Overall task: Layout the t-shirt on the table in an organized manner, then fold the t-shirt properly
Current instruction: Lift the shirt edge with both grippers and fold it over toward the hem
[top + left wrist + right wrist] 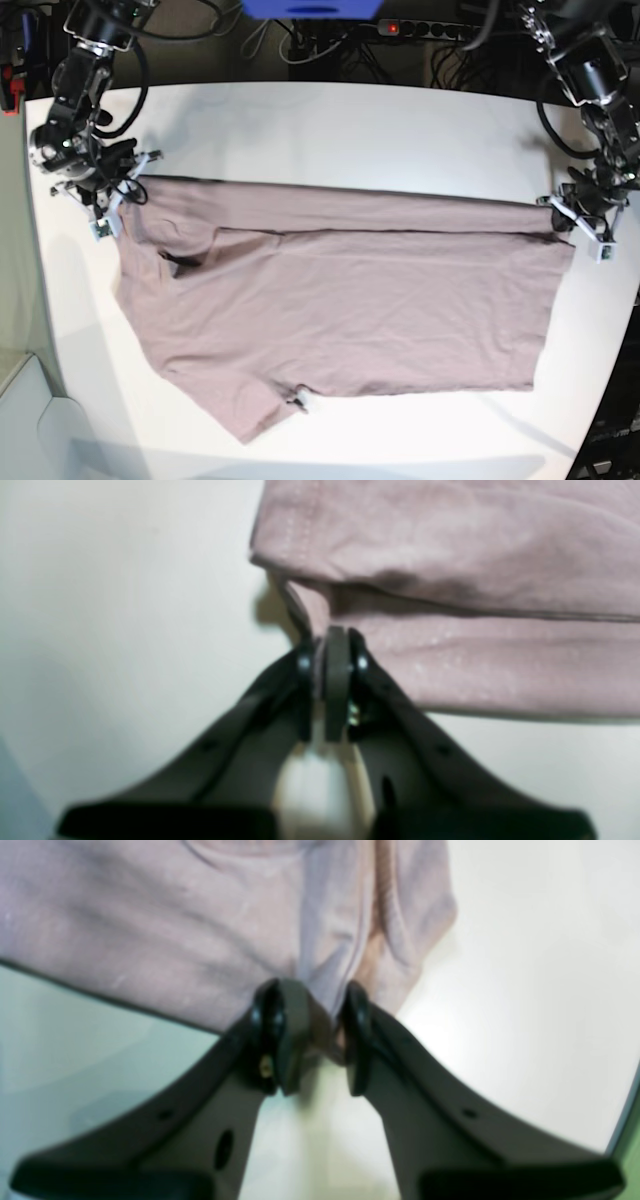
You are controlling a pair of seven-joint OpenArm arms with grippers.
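In the left wrist view, the left gripper (334, 645) has its 2 fingers pressed together on a thin edge of the t-shirt (480, 560), pinching the cloth at a corner where an upper fold lies over a lower layer; the white table (125, 605) shows to the left and below the cloth. In the right wrist view, the right gripper (314, 1012) has a bunched ridge of the t-shirt (150, 935) between its 2 not yet closed fingers, which stand a little apart with the gathered cloth filling the gap; the rest of the cloth spreads up and to the left, and the table (525, 990) is bare to the right, with its edge visible at the lower right. In the base view, the t-shirt (350, 310) lies spread across the middle of the table (340, 130), mostly flat, with its far long edge folded over toward the near side in a narrow band and 1 sleeve pointing toward the near edge. The right gripper (112, 205) is part open around the shirt's far corner close to the table's left edge, and the left gripper (578, 218) grips the opposite far corner close to the table's right edge, so the folded far edge runs fairly straight between the 2 arms. Dark cables and equipment lie beyond the far edge of the table.
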